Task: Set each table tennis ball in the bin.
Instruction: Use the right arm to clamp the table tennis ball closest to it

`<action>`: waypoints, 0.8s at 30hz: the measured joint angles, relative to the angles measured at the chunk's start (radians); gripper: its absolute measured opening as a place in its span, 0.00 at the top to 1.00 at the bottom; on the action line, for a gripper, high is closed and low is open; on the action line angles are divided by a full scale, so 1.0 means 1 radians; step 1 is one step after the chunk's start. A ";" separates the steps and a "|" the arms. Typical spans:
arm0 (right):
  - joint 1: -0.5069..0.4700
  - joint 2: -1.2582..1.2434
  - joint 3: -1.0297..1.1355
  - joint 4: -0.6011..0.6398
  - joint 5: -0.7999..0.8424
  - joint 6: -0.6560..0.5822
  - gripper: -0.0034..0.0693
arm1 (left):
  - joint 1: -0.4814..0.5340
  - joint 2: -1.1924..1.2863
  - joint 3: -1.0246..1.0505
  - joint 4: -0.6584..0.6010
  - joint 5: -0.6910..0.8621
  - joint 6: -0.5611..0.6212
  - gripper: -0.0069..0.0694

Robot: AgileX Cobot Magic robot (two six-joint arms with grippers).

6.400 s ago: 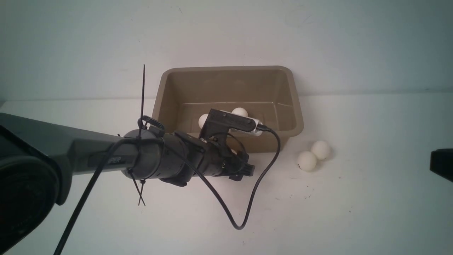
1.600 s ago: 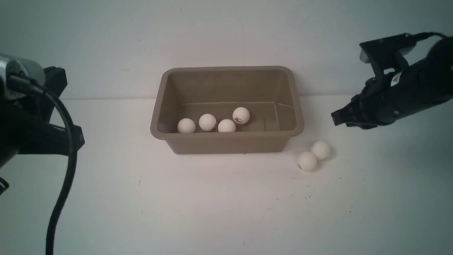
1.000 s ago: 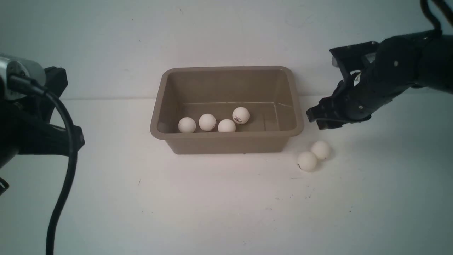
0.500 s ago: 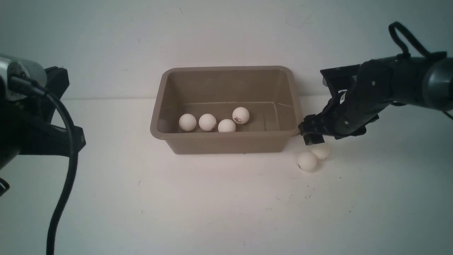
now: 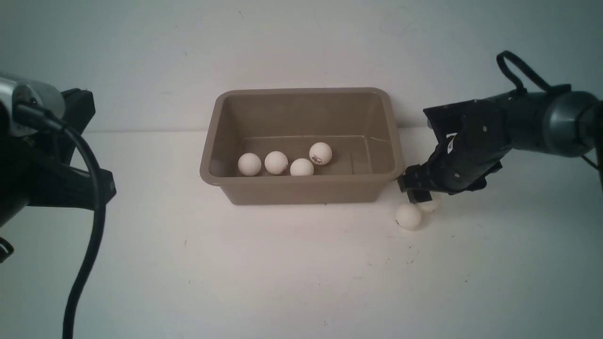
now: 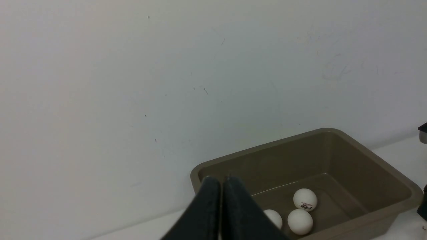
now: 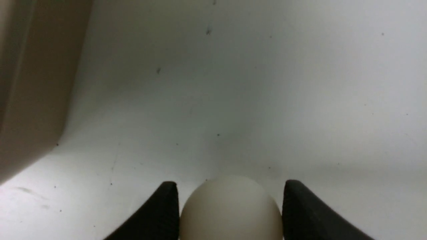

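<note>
White tabletop (image 5: 282, 273) carries a rectangular taupe plastic bin (image 5: 301, 192) holding four small matte white table tennis balls (image 5: 249, 164) (image 5: 276, 162) (image 5: 302, 167) (image 5: 321, 153). Just right of the bin, the right claw (image 5: 414, 194) is clamped on a fifth ball (image 7: 230, 213) on the tabletop; a sixth ball (image 5: 408, 216) lies just beside it. The left claw (image 6: 221, 183) is pressed together.

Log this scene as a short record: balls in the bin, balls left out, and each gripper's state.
bin: four balls inside
table: farther ball and nearer ball, right of bin
right gripper: fingers against both sides of farther ball
left gripper: shut, empty, off to the left
</note>
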 joint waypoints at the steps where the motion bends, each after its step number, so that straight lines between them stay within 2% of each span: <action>1: 0.000 0.000 0.000 -0.001 -0.002 0.001 0.46 | 0.000 0.000 0.000 0.000 0.000 0.003 0.91; 8: -0.003 0.000 -0.005 -0.062 0.002 0.020 0.46 | 0.000 0.000 0.000 0.000 0.000 0.011 0.91; 16: -0.034 -0.015 -0.100 -0.137 0.113 0.055 0.46 | 0.000 0.000 0.000 0.000 0.000 0.011 0.91; 21: -0.028 -0.050 -0.221 -0.127 0.189 0.037 0.46 | 0.000 0.000 0.000 0.000 0.000 0.011 0.91; 24: 0.002 -0.073 -0.350 -0.067 0.230 -0.031 0.46 | 0.000 0.000 0.000 0.000 0.000 0.011 0.91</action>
